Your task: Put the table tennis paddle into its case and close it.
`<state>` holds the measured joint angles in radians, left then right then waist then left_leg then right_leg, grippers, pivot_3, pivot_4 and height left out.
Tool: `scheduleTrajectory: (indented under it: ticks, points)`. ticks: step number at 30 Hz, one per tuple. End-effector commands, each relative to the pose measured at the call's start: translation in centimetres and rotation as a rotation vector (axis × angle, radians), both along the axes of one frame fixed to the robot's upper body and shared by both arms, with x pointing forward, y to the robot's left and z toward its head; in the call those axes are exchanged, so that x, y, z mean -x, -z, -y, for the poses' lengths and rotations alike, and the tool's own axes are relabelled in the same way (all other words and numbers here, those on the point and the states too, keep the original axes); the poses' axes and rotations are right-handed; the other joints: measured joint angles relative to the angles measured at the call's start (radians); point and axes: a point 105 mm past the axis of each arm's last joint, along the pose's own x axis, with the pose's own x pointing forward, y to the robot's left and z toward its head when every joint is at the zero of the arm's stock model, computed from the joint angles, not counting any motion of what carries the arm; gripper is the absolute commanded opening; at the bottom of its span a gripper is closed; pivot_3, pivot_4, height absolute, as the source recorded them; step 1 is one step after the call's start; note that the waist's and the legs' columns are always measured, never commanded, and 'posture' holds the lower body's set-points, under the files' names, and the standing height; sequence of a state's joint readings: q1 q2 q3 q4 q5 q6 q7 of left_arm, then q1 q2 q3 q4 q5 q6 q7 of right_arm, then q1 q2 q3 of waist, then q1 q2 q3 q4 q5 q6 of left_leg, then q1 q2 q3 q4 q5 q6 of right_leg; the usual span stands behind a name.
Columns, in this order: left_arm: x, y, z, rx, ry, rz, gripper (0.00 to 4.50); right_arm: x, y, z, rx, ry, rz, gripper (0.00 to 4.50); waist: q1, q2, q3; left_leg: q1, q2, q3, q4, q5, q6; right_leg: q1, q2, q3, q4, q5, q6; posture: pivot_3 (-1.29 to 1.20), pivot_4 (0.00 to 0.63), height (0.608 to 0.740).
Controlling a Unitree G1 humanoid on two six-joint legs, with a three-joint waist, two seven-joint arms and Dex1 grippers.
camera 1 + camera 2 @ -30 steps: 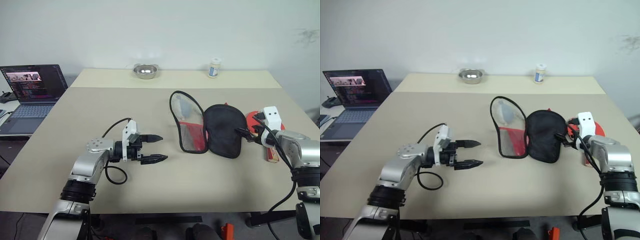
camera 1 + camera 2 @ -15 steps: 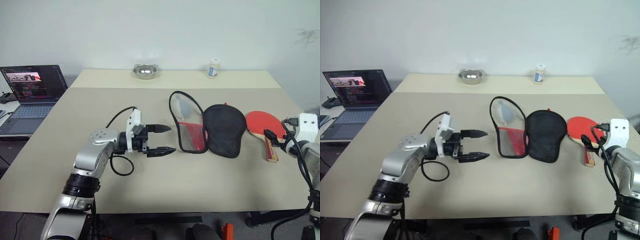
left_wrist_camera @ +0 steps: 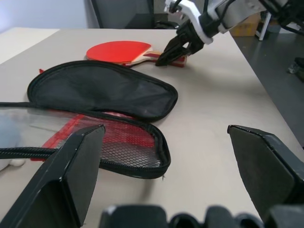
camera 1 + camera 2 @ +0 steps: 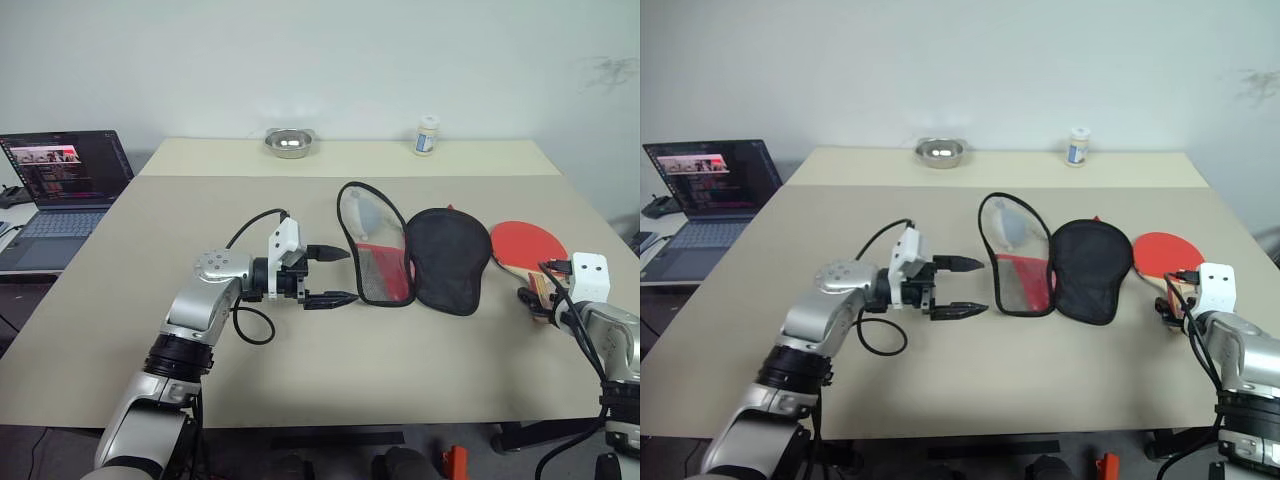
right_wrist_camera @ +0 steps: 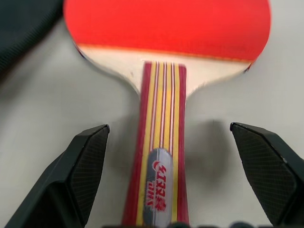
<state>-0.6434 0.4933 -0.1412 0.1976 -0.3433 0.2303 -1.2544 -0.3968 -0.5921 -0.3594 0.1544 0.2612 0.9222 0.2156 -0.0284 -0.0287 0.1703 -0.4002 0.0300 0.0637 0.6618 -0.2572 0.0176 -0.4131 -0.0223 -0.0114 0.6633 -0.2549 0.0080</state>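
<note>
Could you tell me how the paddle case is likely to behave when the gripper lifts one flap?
The case is thin fabric and mesh lying splayed flat, so the flap would probably sag and fold. It looks light, so it may slide across the smooth table unless the other half is pinned.

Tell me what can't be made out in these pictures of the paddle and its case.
- The paddle's handle end: head views, hidden behind the right gripper.
- The paddle's blade: right wrist view, cut off by the frame edge.
- The pale item inside the open case: head views, too small to identify.
- The jar's label: too small to read.
</note>
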Motion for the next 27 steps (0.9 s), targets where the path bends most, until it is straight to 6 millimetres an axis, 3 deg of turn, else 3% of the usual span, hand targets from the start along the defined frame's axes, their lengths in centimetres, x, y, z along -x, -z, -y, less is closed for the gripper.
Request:
scheduleTrajectory:
  ticks: [1, 5, 12, 14, 21, 25, 27]
  points:
    - [-0.1, -0.5, -0.1, 0.008, 0.002, 0.035, 4.50, -0.9, -1.2, 0.7, 0.042, 0.002, 0.043, 4.48, -0.001, 0.000, 0.000, 0.000, 0.000, 0.000, 0.000, 0.000, 0.000, 0.000, 0.000, 0.000, 0.000, 0.000, 0.000, 0.00, 0.150, 0.740]
    - [-0.4, 0.1, -0.4, -0.002, -0.021, 0.029, 4.50, -1.5, -0.9, 1.1, 0.053, 0.010, 0.037, 3.98, -0.002, 0.000, 0.000, 0.000, 0.000, 0.000, 0.000, 0.000, 0.000, 0.000, 0.000, 0.001, 0.000, 0.000, 0.000, 0.00, 0.150, 0.740]
    - [-0.4, 0.5, -0.7, -0.005, -0.032, 0.020, 4.50, -1.9, -0.5, 1.4, 0.040, 0.043, 0.030, 1.63, -0.001, 0.000, 0.000, 0.000, 0.000, 0.000, 0.000, 0.000, 0.000, 0.000, 0.000, 0.000, 0.000, 0.001, 0.000, 0.00, 0.150, 0.740]
    - [-0.3, 0.5, -0.7, -0.005, -0.033, 0.020, 4.50, -2.0, -1.0, 2.0, 0.053, 0.077, 0.050, 1.16, -0.001, 0.000, 0.000, 0.000, -0.001, 0.000, 0.001, 0.000, 0.000, 0.001, 0.000, 0.000, -0.001, 0.001, 0.002, 0.00, 0.150, 0.740]
    - [-0.2, 0.2, -0.4, -0.005, -0.032, 0.021, 4.50, -2.6, -3.8, 2.5, 0.088, 0.102, 0.143, 1.12, 0.002, 0.000, 0.000, -0.001, -0.002, 0.001, 0.001, 0.000, 0.000, 0.002, -0.001, 0.001, -0.003, 0.003, 0.003, 0.00, 0.150, 0.740]
    - [-0.1, -0.1, -0.1, -0.004, -0.031, 0.020, 4.50, -3.0, -9.1, 1.7, 0.137, 0.075, 0.288, 1.12, 0.001, 0.005, 0.003, -0.002, -0.001, 0.002, 0.000, 0.000, 0.000, -0.001, -0.001, 0.002, -0.002, 0.004, 0.002, 0.00, 0.150, 0.740]
    - [-0.1, -0.1, 0.0, -0.004, -0.034, 0.018, 4.50, -3.0, -10.5, 0.5, 0.139, 0.040, 0.324, 1.12, -0.002, 0.006, 0.004, -0.004, -0.001, 0.003, 0.000, 0.000, 0.000, -0.005, -0.001, 0.003, -0.001, 0.003, 0.002, 0.00, 0.150, 0.740]
